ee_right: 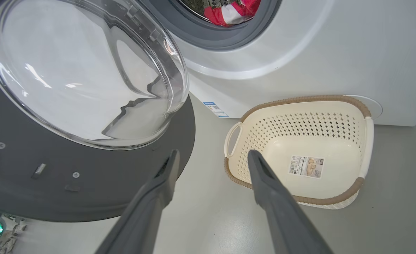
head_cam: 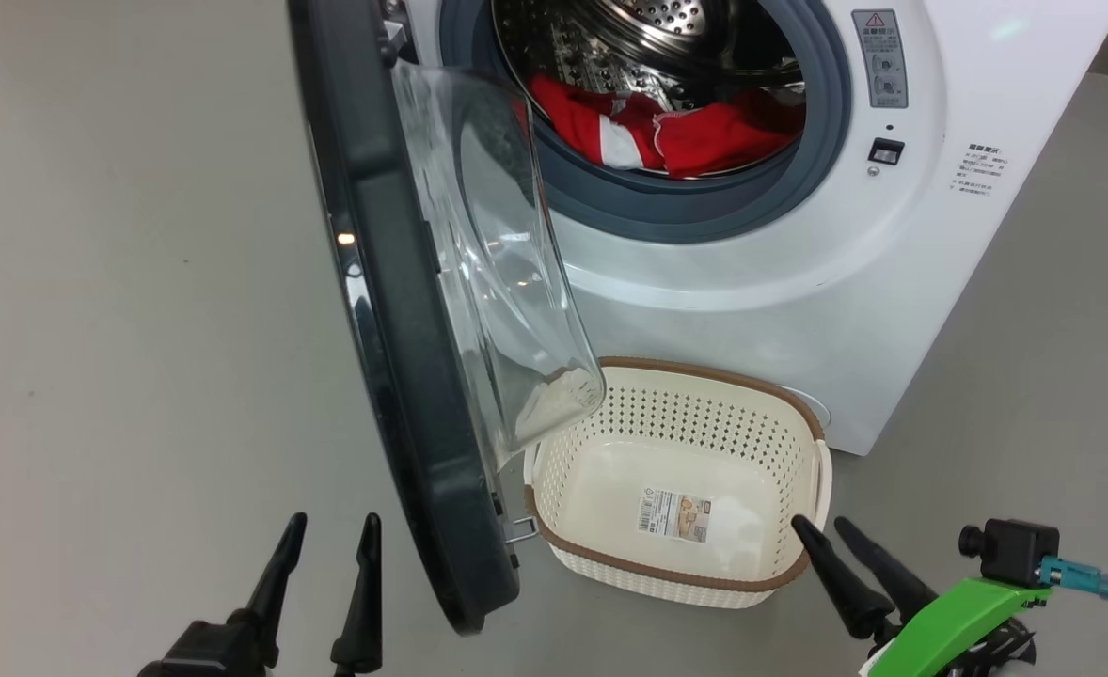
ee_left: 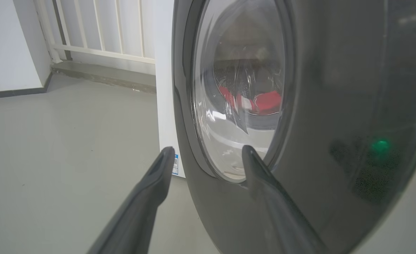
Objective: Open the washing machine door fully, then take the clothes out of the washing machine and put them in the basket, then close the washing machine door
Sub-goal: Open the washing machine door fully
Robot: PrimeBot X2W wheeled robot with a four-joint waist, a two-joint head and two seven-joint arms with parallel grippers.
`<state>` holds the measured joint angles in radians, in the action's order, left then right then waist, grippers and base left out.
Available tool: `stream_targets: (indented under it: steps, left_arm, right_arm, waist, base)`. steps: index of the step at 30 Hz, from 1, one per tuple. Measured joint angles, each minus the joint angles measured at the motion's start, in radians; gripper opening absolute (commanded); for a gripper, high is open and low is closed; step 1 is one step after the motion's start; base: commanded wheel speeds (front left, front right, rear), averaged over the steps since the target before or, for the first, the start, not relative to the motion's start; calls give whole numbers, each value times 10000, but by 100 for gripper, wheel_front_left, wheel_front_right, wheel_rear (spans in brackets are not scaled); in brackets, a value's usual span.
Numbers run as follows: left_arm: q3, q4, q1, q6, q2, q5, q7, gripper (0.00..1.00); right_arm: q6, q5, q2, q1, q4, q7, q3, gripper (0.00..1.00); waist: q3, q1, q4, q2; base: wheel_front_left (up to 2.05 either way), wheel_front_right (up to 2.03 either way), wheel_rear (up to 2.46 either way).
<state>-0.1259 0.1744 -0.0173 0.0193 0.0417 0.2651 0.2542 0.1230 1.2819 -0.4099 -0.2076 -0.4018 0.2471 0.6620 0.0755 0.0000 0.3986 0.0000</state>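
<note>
Here, basket [head_cam: 704, 369] just beside right gripper [head_cam: 817, 523]

washing machine door [head_cam: 403, 376] open | clothes [head_cam: 704, 141] in drum [head_cam: 648, 28] | basket [head_cam: 704, 414] below

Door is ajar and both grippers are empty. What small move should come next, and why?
Probably swing the washing machine door wider. The right gripper, open and empty beside the basket, could nudge the door's inner face leftward. The door stands edge-on, its glass bowl overhanging the basket's corner, and the clothes lie inside the washing machine.
</note>
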Motion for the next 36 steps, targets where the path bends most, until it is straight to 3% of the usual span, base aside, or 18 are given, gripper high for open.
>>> stream_targets:
  steps: [10, 13, 20, 29, 36]
  left_arm:
    - [8, 17, -1, 2, 2, 0, -2, 100]
    - [2, 27, -2, 2, 0, 0, 0, 100]
    - [0, 48, -1, 2, 0, 0, -2, 100]
    - [6, 56, 1, 79, 0, 0, -2, 100]
    - [8, 59, 1, 88, 0, -2, -2, 100]
  right_arm:
    - [2, -3327, 604, 303, 186, 12, -1770, 100]
    - [2, -4811, 803, 696, 397, 12, -2372, 100]
    - [10, -6859, 1375, 1297, 851, 12, -3419, 100]
    - [12, -8612, 2245, 1968, 1488, 50, -4936, 100]
    - [13, -9256, 2681, 2289, 1941, 56, -5720, 100]
  waist:
    - [60, 0, -26, 0]
    - [69, 1, 14, 0]
    - [56, 1, 40, 0]
    - [17, 0, 43, 0]
    - [28, 1, 47, 0]
  base:
    - [0, 0, 0]
    - [0, 0, 0]
    - [0, 0, 0]
    - [0, 0, 0]
    - [0, 0, 0]
